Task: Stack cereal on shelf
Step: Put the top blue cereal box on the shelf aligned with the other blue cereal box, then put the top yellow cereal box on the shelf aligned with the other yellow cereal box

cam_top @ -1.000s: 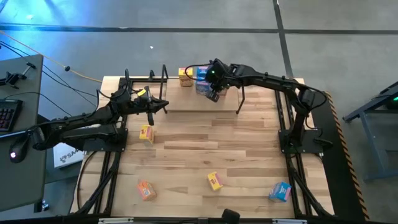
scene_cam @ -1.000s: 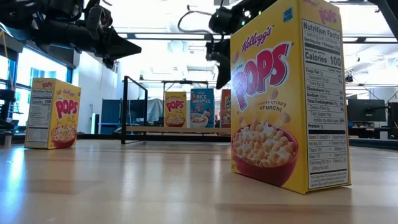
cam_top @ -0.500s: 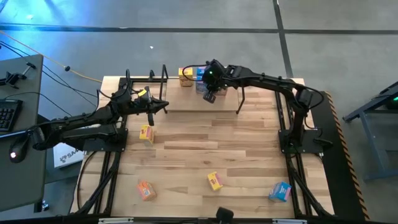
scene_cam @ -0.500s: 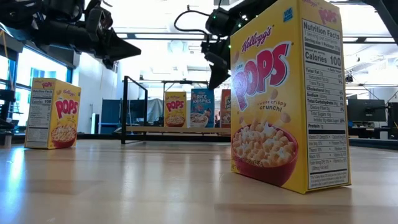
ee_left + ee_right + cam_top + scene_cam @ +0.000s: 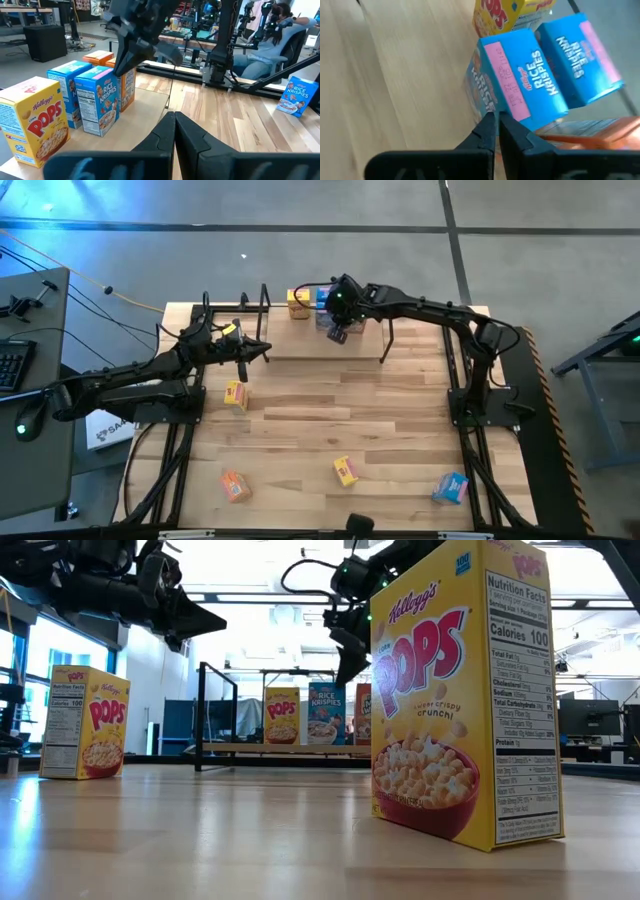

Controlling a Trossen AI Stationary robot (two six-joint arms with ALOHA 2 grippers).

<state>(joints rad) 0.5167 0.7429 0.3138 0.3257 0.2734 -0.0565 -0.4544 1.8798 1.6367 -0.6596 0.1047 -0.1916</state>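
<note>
The shelf (image 5: pixel 300 348), a light plank on a black wire frame, stands at the table's far side. Several cereal boxes stand upright on it in a row: a yellow one (image 5: pixel 35 125), two blue ones (image 5: pixel 100 100) and orange ones (image 5: pixel 102 57). My right gripper (image 5: pixel 497 122) is shut and slants down over the row, its tips at the nearer blue box (image 5: pixel 520 85). My left gripper (image 5: pixel 264 350) waits shut, level, by the shelf's left end. Loose boxes stand on the table: yellow (image 5: pixel 236 394), orange (image 5: pixel 235 486), yellow (image 5: pixel 345 471), blue (image 5: pixel 451 488). My right gripper has its shut fingertips (image 5: pixel 489 125) at the upper front edge (image 5: pixel 492 107) of the nearer blue box, coming from above and slanting down. I cannot tell whether they touch it. The box stands upright on the plank.
The shelf's upright wire loops (image 5: pixel 255 300) rise at its left end, and a black leg (image 5: pixel 386 340) at its right. The bare tabletop (image 5: pixel 340 415) lies between the shelf and the loose boxes. A person sits beyond the table's right side (image 5: pixel 280 30).
My right gripper's shut tips have swung a little toward the table's left over the row of boxes, and are still moving.
</note>
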